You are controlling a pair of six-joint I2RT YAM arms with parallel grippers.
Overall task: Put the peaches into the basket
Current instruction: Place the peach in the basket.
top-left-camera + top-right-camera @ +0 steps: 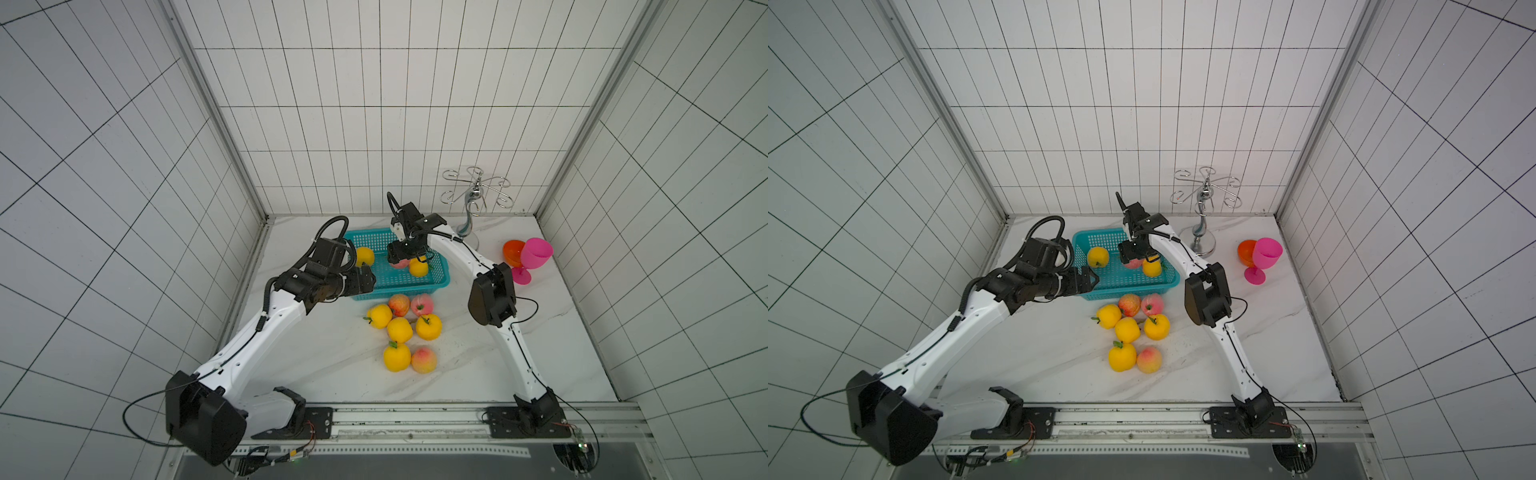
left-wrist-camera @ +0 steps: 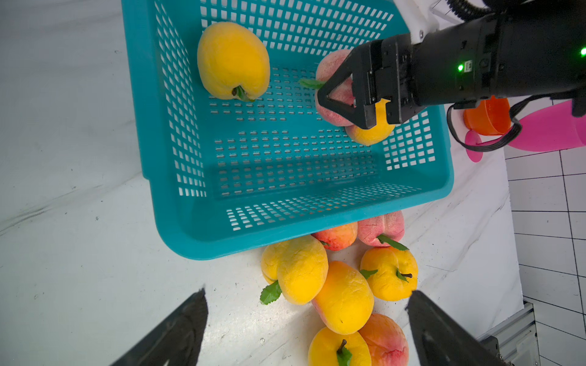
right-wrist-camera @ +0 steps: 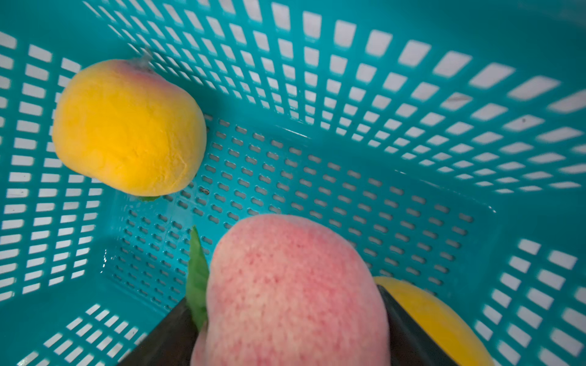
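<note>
Release of a fruit into the basket. In both top views the basket (image 1: pixel 407 289) is sitting just below the middle of the frame, and the right claw (image 3: pixel 285 304) is reaching down into its right-hand part, clamping a pink peach (image 2: pixel 329 65) on two sides. Whether the fruit is touching the basket floor cannot be told. A yellow peach (image 1: pixel 418 269) is lying just beside it, and a second yellow peach (image 1: pixel 365 256) is resting at the basket's upper left. The step is calling for a low, gentle parting of the jaws, so that the round fruit is settling rather than rolling against its neighbour, then a straight lift clear of the rim. The left claw (image 2: pixel 309 293) is hovering spread wide and empty near the basket's lower left corner. Seven peaches (image 1: pixel 400 329) are waiting on the worktop (image 1: pixel 324 357), just below the basket
</note>
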